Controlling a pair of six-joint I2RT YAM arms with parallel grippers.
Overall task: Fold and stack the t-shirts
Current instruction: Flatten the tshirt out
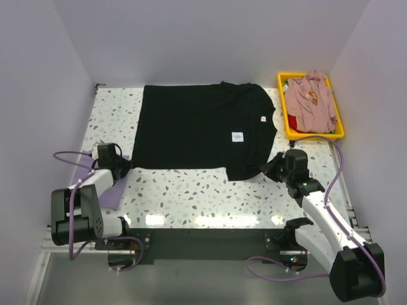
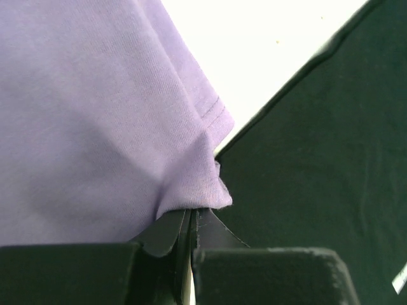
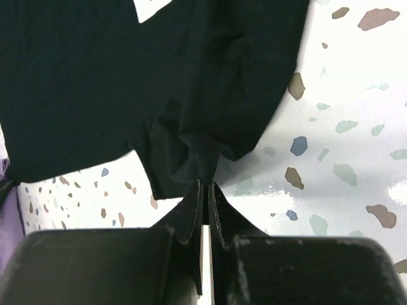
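The black t-shirt (image 1: 191,127) lies spread flat on the speckled table, with its white label (image 1: 237,136) on the right half. My left gripper (image 1: 125,166) is at its lower left corner and is shut (image 2: 193,210) on a puckered fold of the lavender t-shirt (image 2: 95,114). That shirt lies folded under the left arm (image 1: 108,190). The black shirt's edge (image 2: 318,159) meets the tips; I cannot tell whether it is pinched too. My right gripper (image 1: 275,166) is shut (image 3: 205,181) on the black shirt's bunched lower right sleeve (image 3: 210,127). The dusty-pink t-shirt (image 1: 310,101) lies in the bin.
A yellow plastic bin (image 1: 315,134) stands at the back right by the wall, something red under the pink shirt. White walls close in the table on the left, back and right. Bare speckled table (image 1: 191,194) runs between the black shirt's hem and the arm bases.
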